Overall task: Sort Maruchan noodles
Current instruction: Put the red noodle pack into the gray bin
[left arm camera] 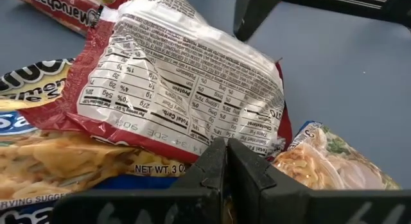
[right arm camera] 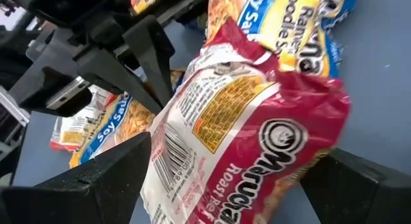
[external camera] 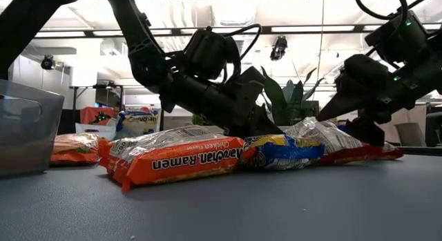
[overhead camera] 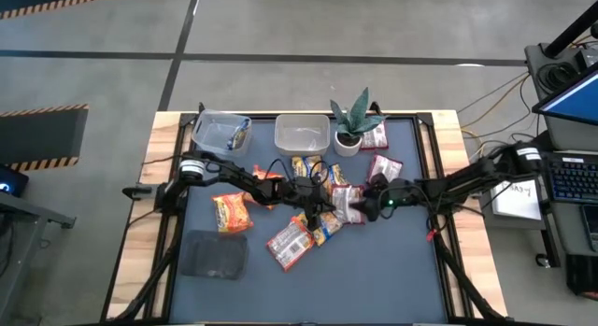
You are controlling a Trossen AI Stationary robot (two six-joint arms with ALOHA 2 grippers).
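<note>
Several Maruchan noodle packets lie heaped at the table's middle. A dark red-and-white packet [left arm camera: 186, 76] lies label side up on blue-yellow packets [left arm camera: 58, 166]. My left gripper [left arm camera: 226, 161] reaches in from the left and is shut at that packet's red edge. My right gripper [right arm camera: 234, 153] comes from the right and is open. Its two fingers stand on either side of the same red packet [right arm camera: 257, 140]; I cannot tell whether they touch it. In the low view an orange packet [external camera: 176, 158] lies in front of the heap. My left gripper pinches the red sealed edge [left arm camera: 212, 149] of the red-and-white packet between its two fingertips. The fingers slant down from the table's left. The packet lies tilted, resting on the blue-yellow packets under it.
Two clear tubs [overhead camera: 221, 132] [overhead camera: 302, 134] and a potted plant [overhead camera: 353, 125] stand along the far edge, with red packets [overhead camera: 383, 167] beside the plant. An orange packet [overhead camera: 232, 212] and a dark grey pad [overhead camera: 213, 254] lie near left.
</note>
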